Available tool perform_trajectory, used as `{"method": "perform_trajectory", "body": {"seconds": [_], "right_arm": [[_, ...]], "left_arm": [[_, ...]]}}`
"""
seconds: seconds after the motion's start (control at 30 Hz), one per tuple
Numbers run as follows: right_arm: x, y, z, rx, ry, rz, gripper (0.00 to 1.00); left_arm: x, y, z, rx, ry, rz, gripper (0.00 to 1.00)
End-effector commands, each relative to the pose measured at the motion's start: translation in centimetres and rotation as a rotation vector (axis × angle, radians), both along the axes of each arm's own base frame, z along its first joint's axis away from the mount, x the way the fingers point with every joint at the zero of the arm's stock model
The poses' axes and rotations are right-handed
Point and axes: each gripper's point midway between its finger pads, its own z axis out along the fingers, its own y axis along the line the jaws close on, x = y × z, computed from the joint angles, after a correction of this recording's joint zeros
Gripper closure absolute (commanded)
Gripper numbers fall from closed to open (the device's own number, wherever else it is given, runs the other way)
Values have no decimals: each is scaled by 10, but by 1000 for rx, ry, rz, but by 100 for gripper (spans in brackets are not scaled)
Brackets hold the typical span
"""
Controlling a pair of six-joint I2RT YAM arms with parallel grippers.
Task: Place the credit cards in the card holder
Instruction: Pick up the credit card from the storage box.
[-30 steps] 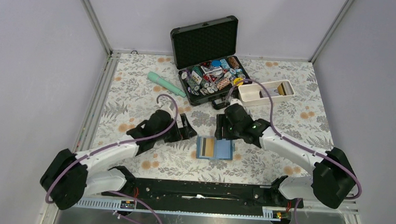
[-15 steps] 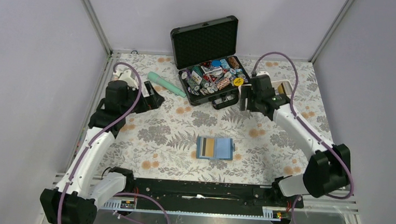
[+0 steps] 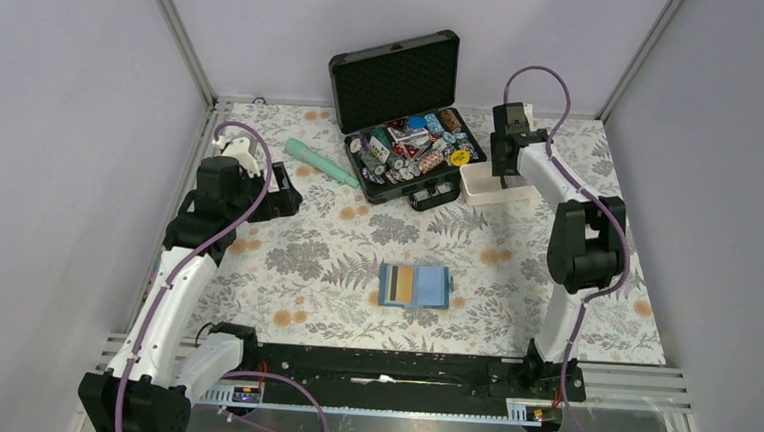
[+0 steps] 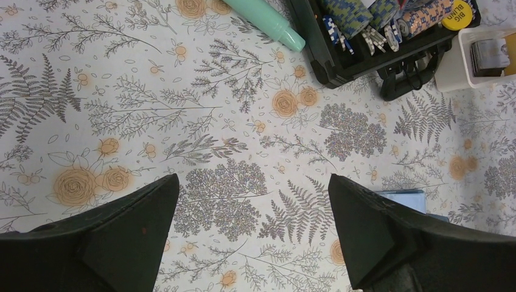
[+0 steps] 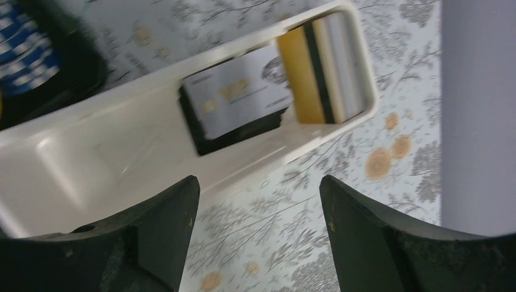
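The teal card holder point(image 3: 435, 287) lies open mid-table, and an orange-gold credit card with a dark stripe point(image 3: 403, 284) rests on its left half. More credit cards sit in the long white tray point(image 5: 73, 158): a silver-grey one point(image 5: 240, 94) on a dark one, beside an orange-gold striped one point(image 5: 307, 70). My right gripper point(image 5: 258, 207) hovers open and empty over the tray's near rim. My left gripper point(image 4: 252, 207) hangs open and empty over bare cloth at the left. A corner of the holder point(image 4: 403, 198) shows by its right finger.
An open black foam-lined case point(image 3: 406, 87) full of poker chips stands at the back. A mint-green cylinder point(image 3: 319, 161) lies to its left. The white tray point(image 3: 475, 187) sits right of the case. Grey walls close in on three sides.
Both arms have pulled away from the card holder. The right swung to the back right over the white tray with its jaws opening wider. The left went to the left rear.
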Motion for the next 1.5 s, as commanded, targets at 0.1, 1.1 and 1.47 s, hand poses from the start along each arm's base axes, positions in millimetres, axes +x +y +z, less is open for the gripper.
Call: {"method": "perform_trajectory", "body": {"seconds": [0.1,1.1,1.47], "right_arm": [[28,-56,6,-159,14,-98,20],[63,-115,-45,-156,179,-122,17],[60,-128,-54,-130,219,-122,27]], "left_arm": [[3,1,14,11,-57,-13,1],[0,0,18,18,-73,-17,1],[-1,1,18,19,-76,-15,1]]}}
